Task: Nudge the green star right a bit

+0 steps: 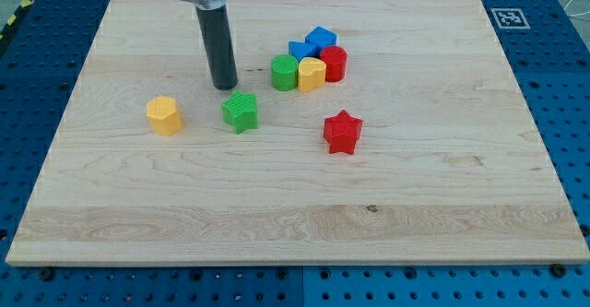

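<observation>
The green star (241, 112) lies on the wooden board (295, 215), left of centre. My tip (224, 87) rests on the board just above and slightly left of the green star, a small gap apart from it. The dark rod rises from there to the view's top.
A yellow hexagonal block (164, 114) lies left of the green star. A red star (342, 131) lies to its right. A cluster sits above right: a green cylinder (284, 72), a yellow block (312, 73), a red block (334, 63) and two blue blocks (313, 42).
</observation>
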Controlling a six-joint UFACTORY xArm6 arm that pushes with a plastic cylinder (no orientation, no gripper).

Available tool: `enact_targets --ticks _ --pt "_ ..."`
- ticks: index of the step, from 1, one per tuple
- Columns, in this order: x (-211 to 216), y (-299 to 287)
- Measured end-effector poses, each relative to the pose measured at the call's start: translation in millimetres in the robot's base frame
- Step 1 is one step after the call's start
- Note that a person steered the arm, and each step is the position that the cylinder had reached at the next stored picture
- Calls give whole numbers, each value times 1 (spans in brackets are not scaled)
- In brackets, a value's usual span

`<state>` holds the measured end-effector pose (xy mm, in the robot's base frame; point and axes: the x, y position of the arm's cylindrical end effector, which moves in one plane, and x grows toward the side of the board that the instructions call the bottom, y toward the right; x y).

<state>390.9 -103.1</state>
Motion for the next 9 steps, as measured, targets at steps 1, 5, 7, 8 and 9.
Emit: enact_targets --ticks 1,5,7,8,9 --pt "12 -20" --pt "45 -28" --pt "61 -17" --pt "51 -6" --pt "37 4"
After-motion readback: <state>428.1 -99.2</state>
